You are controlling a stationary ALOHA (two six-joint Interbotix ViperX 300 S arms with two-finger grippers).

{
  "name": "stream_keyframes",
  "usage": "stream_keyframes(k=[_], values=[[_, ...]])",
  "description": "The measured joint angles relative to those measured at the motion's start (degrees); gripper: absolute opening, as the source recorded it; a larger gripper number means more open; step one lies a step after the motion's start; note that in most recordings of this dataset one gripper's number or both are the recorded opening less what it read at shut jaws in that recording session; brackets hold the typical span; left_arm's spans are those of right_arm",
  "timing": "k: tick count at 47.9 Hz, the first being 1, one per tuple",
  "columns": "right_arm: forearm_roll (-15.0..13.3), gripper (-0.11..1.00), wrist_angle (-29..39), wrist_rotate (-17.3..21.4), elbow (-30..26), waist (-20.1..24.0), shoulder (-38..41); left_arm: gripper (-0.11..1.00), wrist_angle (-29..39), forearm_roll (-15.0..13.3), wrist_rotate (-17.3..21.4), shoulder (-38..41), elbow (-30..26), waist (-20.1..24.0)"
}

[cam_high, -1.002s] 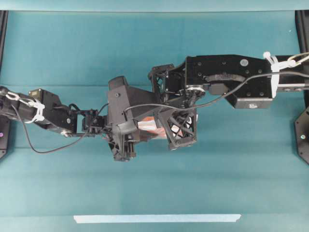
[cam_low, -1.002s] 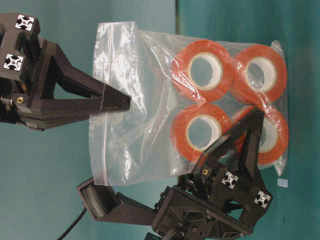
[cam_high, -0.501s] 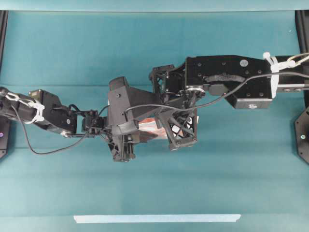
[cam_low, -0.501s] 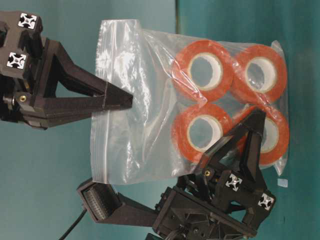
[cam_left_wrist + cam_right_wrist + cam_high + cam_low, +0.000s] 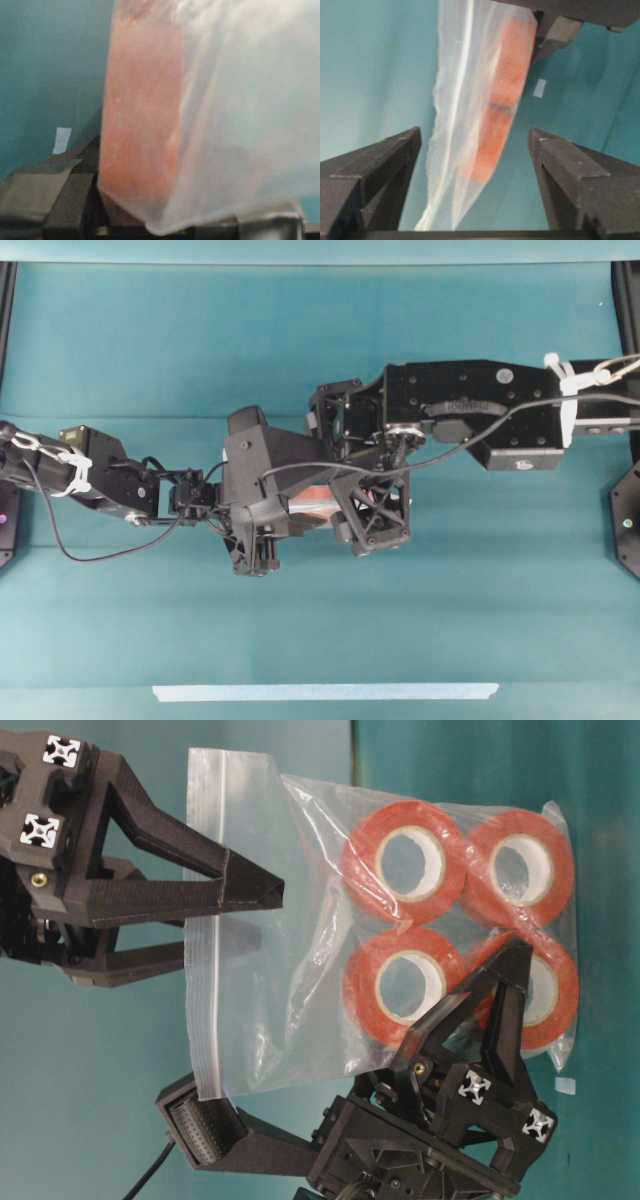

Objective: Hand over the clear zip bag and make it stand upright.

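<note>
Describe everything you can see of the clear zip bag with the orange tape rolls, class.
The clear, crinkly plastic zip bag is rectangular, with a zip strip along one edge and four orange, white-cored tape rolls packed at the opposite end. It is held between the two arms. The left gripper is shut on the roll end. The right gripper's fingers stand open on either side of the zip end, not pinching it.

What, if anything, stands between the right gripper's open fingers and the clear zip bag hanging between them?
Nothing visible. In the right wrist view the right gripper is open, with its fingers on either side of the clear zip bag and only bare gaps between. The left gripper grips the bag at the tape-roll end, clear of that gap.
</note>
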Motion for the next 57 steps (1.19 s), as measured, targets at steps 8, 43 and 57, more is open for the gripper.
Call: stream_keyframes(k=[8,43,57], values=[[0.1,0.86,0.0,1.8,0.0,0.2,-0.1,0.26,0.0,0.0,0.1,0.0,0.0,0.0],[-4.1,0.86,-0.8,10.6,6.7,0.2,-14.0,0.26,1.1,0.0,0.1,-0.1,0.0,-0.2],[-4.2,0.86,-7.8,12.1,17.6,0.1,-22.8,0.26,1.1,0.0,0.1,0.0,-0.1,-0.3]])
